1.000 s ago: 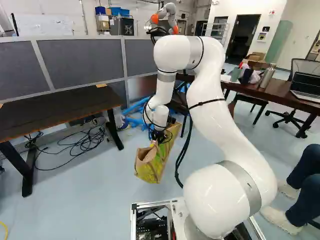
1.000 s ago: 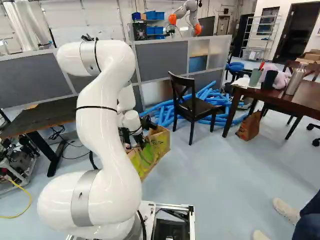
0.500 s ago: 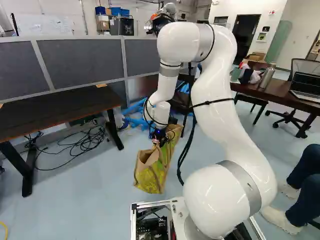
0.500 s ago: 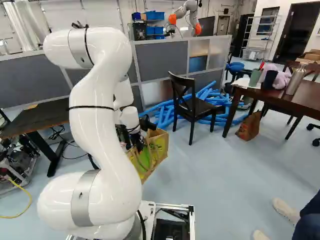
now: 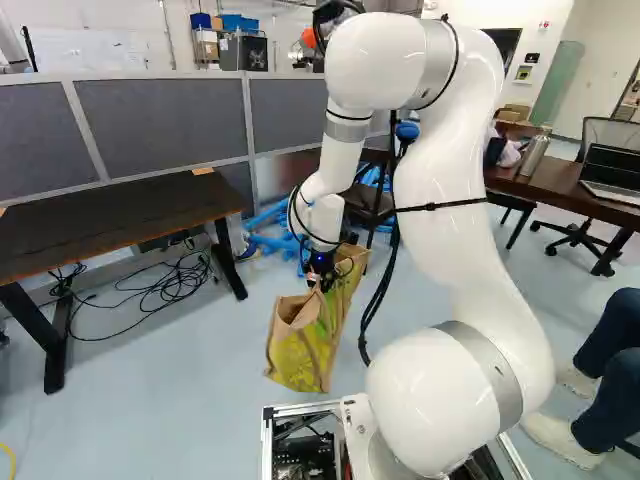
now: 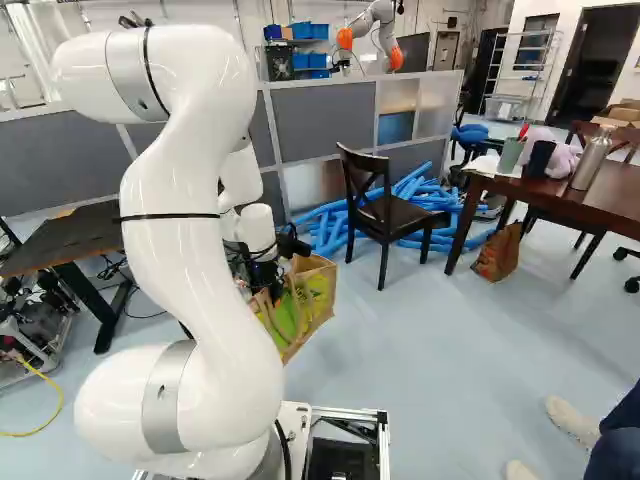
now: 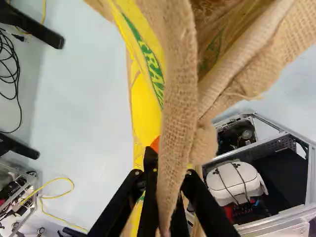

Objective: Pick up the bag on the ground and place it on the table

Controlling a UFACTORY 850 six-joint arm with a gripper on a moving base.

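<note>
In the left base view my gripper (image 5: 320,276) is at the top of a yellow-green burlap bag (image 5: 300,352), whose mouth faces up. The right base view shows the same bag (image 6: 305,305) beside the arm, partly hidden by it. Up close in the wrist view, a strip of tan burlap (image 7: 178,94) runs between the two black fingers of my gripper (image 7: 170,170), which is shut on it. Whether the bag's bottom touches the floor, I cannot tell. A dark table (image 5: 110,222) stands at the left of the left base view.
A brown table (image 6: 570,207) carries a bottle and cups, with a small brown bag (image 6: 498,250) by its leg. Near it are a black chair (image 6: 385,205) and blue tubes (image 6: 325,228). Cables (image 5: 165,290) lie by the dark table. Another robot (image 6: 378,35) stands behind the partition.
The arm's upper part has risen and drawn back toward the base. The bag, held in the gripper, has shifted with it and its lower end has swung toward the base. The base has stayed put.
</note>
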